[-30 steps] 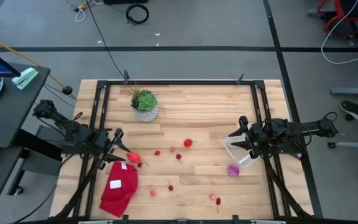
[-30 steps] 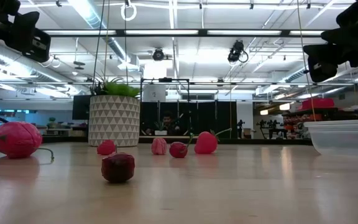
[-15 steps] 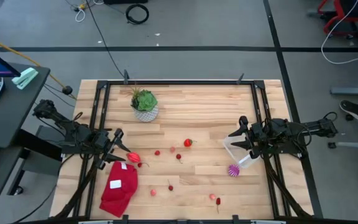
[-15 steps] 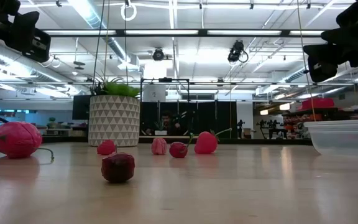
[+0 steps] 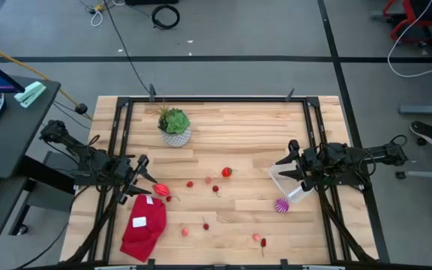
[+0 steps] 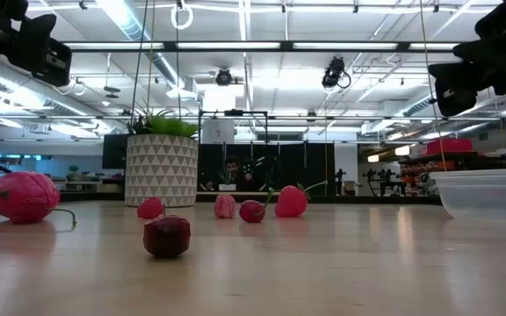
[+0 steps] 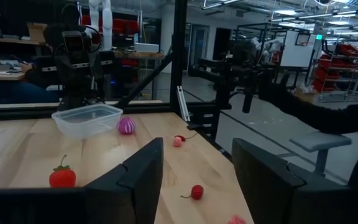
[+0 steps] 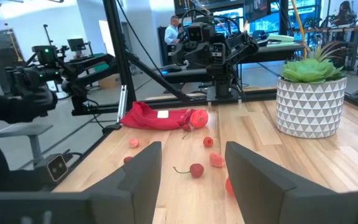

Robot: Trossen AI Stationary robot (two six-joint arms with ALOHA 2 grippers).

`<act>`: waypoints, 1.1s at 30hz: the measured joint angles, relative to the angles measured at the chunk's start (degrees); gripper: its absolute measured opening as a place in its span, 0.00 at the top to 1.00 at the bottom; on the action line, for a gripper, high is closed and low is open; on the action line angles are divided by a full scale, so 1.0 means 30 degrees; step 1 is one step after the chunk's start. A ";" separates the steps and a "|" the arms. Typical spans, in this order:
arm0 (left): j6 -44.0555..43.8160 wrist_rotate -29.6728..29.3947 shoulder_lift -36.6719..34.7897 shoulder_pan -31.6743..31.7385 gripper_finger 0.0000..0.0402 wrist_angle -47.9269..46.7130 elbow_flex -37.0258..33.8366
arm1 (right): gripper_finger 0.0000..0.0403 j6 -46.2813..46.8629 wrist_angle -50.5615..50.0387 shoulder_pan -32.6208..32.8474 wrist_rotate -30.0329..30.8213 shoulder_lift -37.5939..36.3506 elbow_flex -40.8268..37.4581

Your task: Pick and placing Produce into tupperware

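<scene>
While produce (image 5: 226, 172) lies scattered mid-frame: probably light, hard, prone to rolling; pinch across middle. Tupperware (image 5: 287, 184) right-centre. Left gripper (image 5: 142, 175) and right gripper (image 5: 285, 166) both spread, empty.

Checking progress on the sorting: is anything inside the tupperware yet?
The tupperware looks empty through its clear walls in the left wrist view; the striped ball lies beside it. From above, the right gripper covers part of it.
</scene>
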 joint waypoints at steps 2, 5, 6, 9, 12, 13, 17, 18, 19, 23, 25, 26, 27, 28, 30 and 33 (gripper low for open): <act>-0.0128 0.0000 0.0000 -0.0003 0.51 -0.0008 -0.0001 | 0.53 -0.0005 -0.0007 0.0000 0.0056 0.0000 -0.0006; -0.0274 0.0000 0.0000 -0.0006 0.51 -0.0095 0.0006 | 0.53 0.0050 0.0000 -0.0007 0.0181 -0.0002 0.0001; -0.0358 0.0000 0.0000 0.0000 0.51 -0.0107 -0.0001 | 0.53 0.0055 -0.0003 -0.0006 0.0325 -0.0004 0.0013; -0.0526 0.0000 0.0007 0.0007 0.50 -0.0410 0.0006 | 0.53 0.0036 -0.0036 0.0000 0.0427 0.0000 0.0099; -0.0983 0.0000 0.0007 0.0007 0.50 -0.0253 0.0001 | 0.53 -0.0269 -0.0551 0.0000 0.0480 0.0003 0.0154; -0.0998 0.0000 0.0007 0.0007 0.50 -0.0246 0.0001 | 0.53 -0.0450 -0.0511 0.0000 0.0507 0.0091 0.0161; -0.0988 0.0000 0.0007 0.0007 0.51 -0.0216 0.0004 | 0.53 -0.0523 -0.0532 0.0000 0.0427 0.0189 0.0162; -0.0985 -0.0052 0.0007 0.0007 0.51 -0.0178 0.0006 | 0.53 -0.0481 -0.0541 0.0000 0.0427 0.0189 0.0162; -0.0981 -0.0393 0.0007 0.0010 0.51 -0.0005 0.0006 | 0.53 -0.0481 -0.0547 0.0000 0.0427 0.0189 0.0169; -0.1128 -0.4254 0.0007 0.0062 0.51 0.2316 0.0013 | 0.53 -0.0488 -0.0573 0.0000 0.0413 0.0189 0.0169; 0.0013 -0.4713 -0.0002 0.0215 0.51 0.2834 0.0265 | 0.53 -0.0488 -0.0590 0.0000 0.0413 0.0189 0.0176; 0.0454 -0.4620 0.0019 0.0289 0.51 0.2775 0.0479 | 0.53 -0.0491 -0.0592 0.0000 0.0413 0.0186 0.0176; 0.0570 -0.4572 0.0040 0.0321 0.51 0.2754 0.0684 | 0.53 -0.0488 -0.0597 0.0000 0.0408 0.0189 0.0176; 0.0607 -0.4547 0.0195 0.0371 0.51 0.2766 0.0938 | 0.53 -0.0490 -0.0597 0.0000 0.0405 0.0182 0.0176; 0.1071 -0.4561 0.0702 0.0433 0.52 0.2487 0.1458 | 0.53 -0.0495 -0.0605 0.0000 0.0405 0.0182 0.0176; 0.1987 -0.5862 0.2139 0.0772 0.52 0.1077 0.2900 | 0.53 -0.0495 -0.0605 0.0000 0.0405 0.0182 0.0176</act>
